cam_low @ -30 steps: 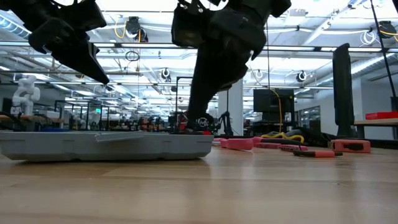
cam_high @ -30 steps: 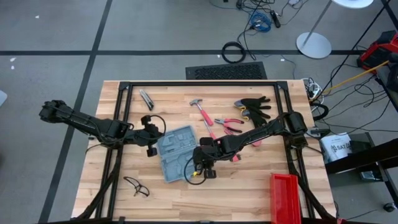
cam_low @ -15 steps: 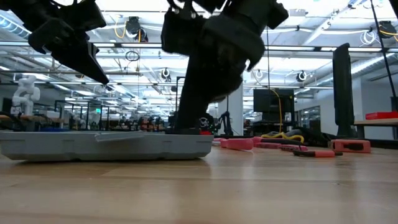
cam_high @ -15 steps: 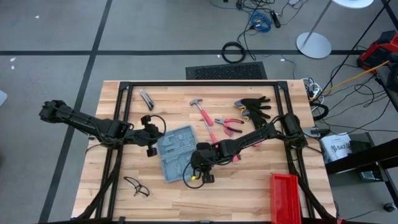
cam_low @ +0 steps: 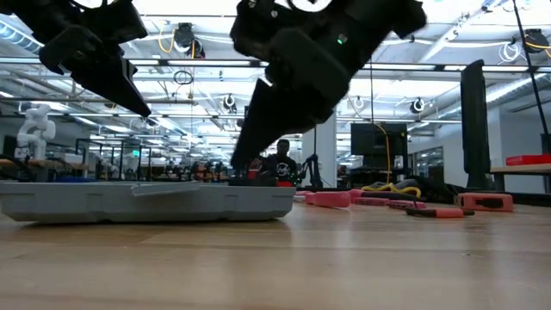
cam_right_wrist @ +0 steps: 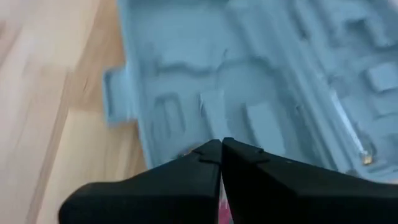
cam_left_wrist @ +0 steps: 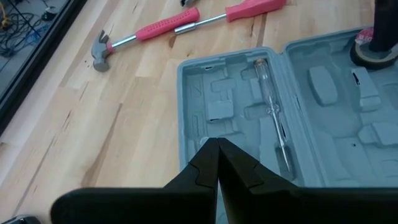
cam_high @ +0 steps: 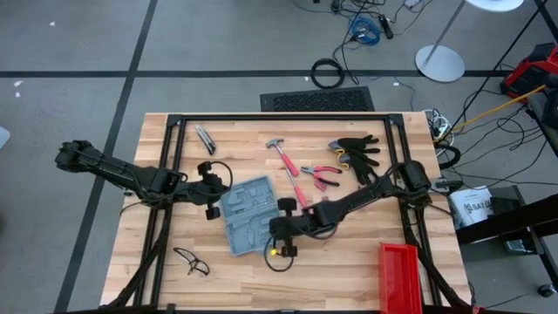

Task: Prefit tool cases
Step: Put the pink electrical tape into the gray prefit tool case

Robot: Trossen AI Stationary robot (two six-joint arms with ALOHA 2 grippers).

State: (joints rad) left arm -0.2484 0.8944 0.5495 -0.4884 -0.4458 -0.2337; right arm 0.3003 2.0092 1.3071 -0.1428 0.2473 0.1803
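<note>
I see the tool case lying open and flat on the table, a little left of the middle. Its grey inside is turned up, and a thin screwdriver lies in one moulded slot of it.

The left gripper is at the far left corner of the case. In the left wrist view its fingers are pressed together with no gap, just above the edge of the case, and they hold nothing. In the low view this gripper hangs above the case and does not touch it.

The right gripper is at the right side of the case, near its near corner. In the right wrist view its fingers are closed tight, with the tray of the case directly in front of them. Something red shows under the fingers, but I cannot tell what it is. In the low view the tips come down to the top of the case.

On the far part of the table, apart from the case, lie a hammer with a red handle, red pliers and black gloves. A red bin stands at the near right edge, and glasses lie at the near left.
</note>
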